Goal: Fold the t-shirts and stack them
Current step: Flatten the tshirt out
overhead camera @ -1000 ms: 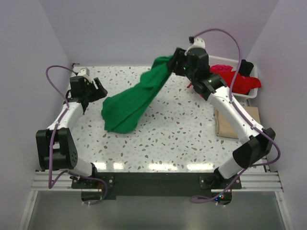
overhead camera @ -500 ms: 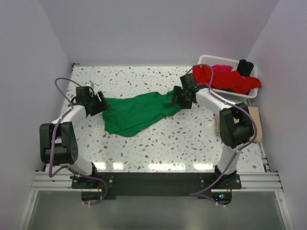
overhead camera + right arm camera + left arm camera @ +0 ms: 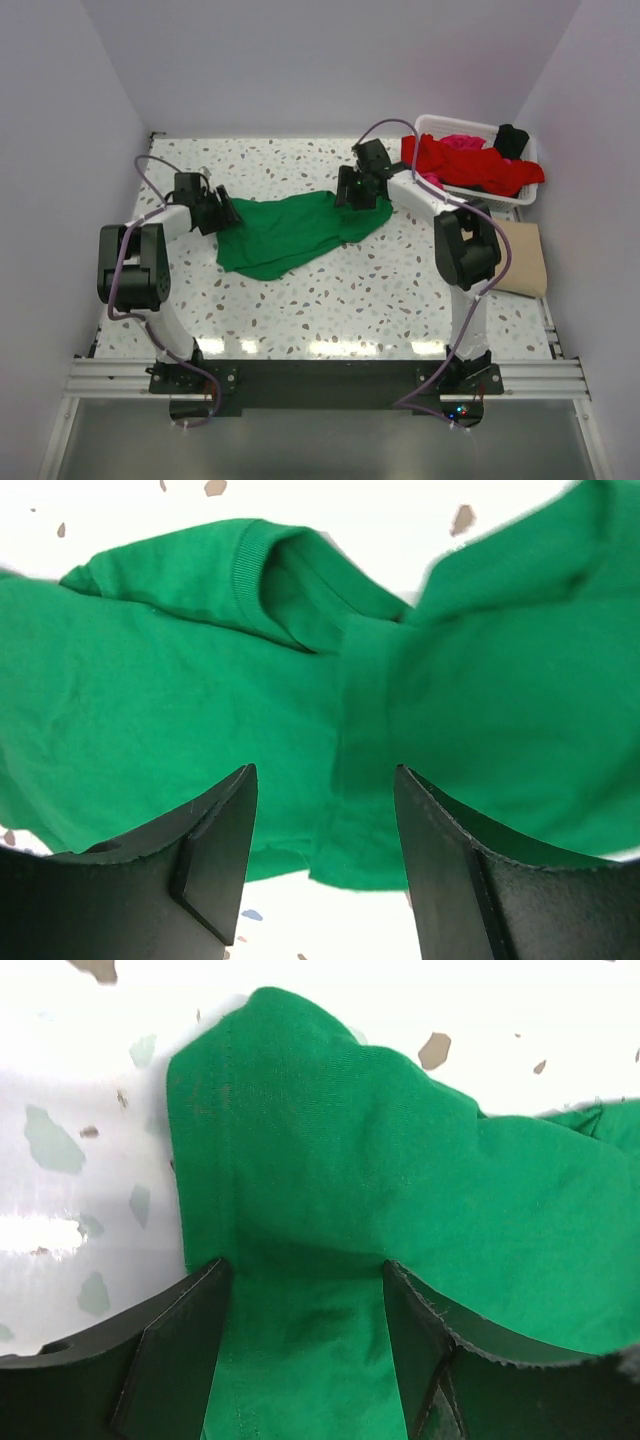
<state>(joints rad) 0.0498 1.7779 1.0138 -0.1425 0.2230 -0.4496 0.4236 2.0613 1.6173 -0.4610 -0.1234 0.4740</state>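
Both my grippers are low over the speckled table (image 3: pixel 390 290), one at each end of the green t-shirt (image 3: pixel 285 232). This shirt lies crumpled in the middle of the top view, a little toward the upper half, and stretches from left to right between my two arms.

My left gripper (image 3: pixel 225 213) is at the left end of the shirt. In the left wrist view its fingers (image 3: pixel 170 1360) stand wide apart, and the green t-shirt (image 3: pixel 400 1180) runs down between them at the bottom of the frame. A stitched hem (image 3: pixel 205 1160) goes along the cloth's left edge.

My right gripper (image 3: pixel 348 192) is at the right end of the shirt. In the right wrist view its fingers (image 3: pixel 215 850) are also spread, and they clamp nothing. The green t-shirt (image 3: pixel 150 680) lies under them and fills most of the frame, with the ribbed neck band (image 3: pixel 250 570) at the upper middle.

At the upper right of the top view stands a white basket (image 3: pixel 428 122). A red t-shirt (image 3: pixel 470 168) hangs over its front rim, a magenta t-shirt (image 3: pixel 462 141) shows behind the red one, and a black t-shirt (image 3: pixel 512 138) is at its right corner. A tan t-shirt (image 3: pixel 525 262) lies flat on the table at the right edge, below the basket.
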